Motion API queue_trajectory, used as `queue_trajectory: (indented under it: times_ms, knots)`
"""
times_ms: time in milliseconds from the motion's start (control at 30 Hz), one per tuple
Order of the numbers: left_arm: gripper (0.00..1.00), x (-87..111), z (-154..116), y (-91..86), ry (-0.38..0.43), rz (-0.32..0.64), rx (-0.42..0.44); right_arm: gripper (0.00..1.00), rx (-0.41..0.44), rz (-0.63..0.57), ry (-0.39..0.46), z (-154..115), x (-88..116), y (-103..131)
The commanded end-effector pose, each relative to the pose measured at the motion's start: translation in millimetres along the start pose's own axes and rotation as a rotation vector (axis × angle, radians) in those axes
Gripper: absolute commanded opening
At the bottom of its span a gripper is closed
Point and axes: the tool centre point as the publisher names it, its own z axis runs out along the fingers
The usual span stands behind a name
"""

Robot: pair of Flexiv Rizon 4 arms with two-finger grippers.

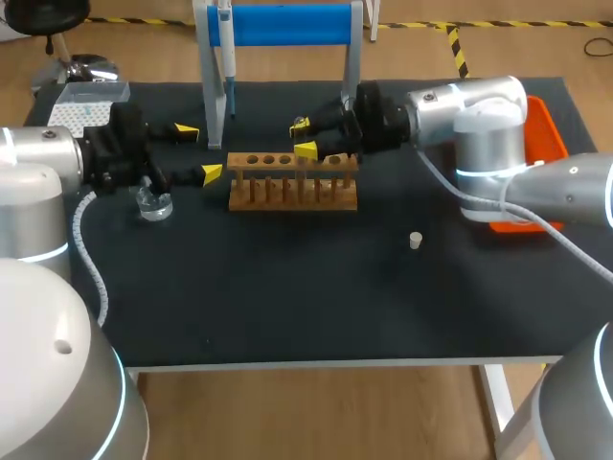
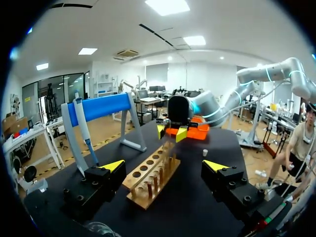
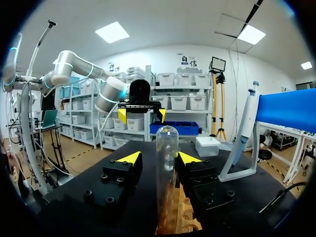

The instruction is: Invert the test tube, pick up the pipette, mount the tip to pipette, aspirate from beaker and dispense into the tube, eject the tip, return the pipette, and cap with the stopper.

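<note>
Black bench (image 1: 287,287): wooden rack (image 1: 292,182) mid-far; upright test tube (image 3: 167,163) in rack, straddled by right pincer (image 1: 304,137), spread apart; left pincer (image 1: 198,153) spread wide, just left of rack.

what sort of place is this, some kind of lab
Most likely a robotics lab bench set up for wet-lab practice: a wooden test tube rack on a black table, a pipette hanging on a blue stand, and a small glass beaker.
</note>
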Motion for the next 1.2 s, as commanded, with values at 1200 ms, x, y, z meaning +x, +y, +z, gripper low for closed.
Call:
queue_trajectory:
  times_ms: [1200]
  knots:
    - [1.0, 0.8, 0.2, 0.3, -0.002, 0.001, 0.001, 0.43, -0.025, 0.019, -0.052, 2.6, -5.0, -2.4]
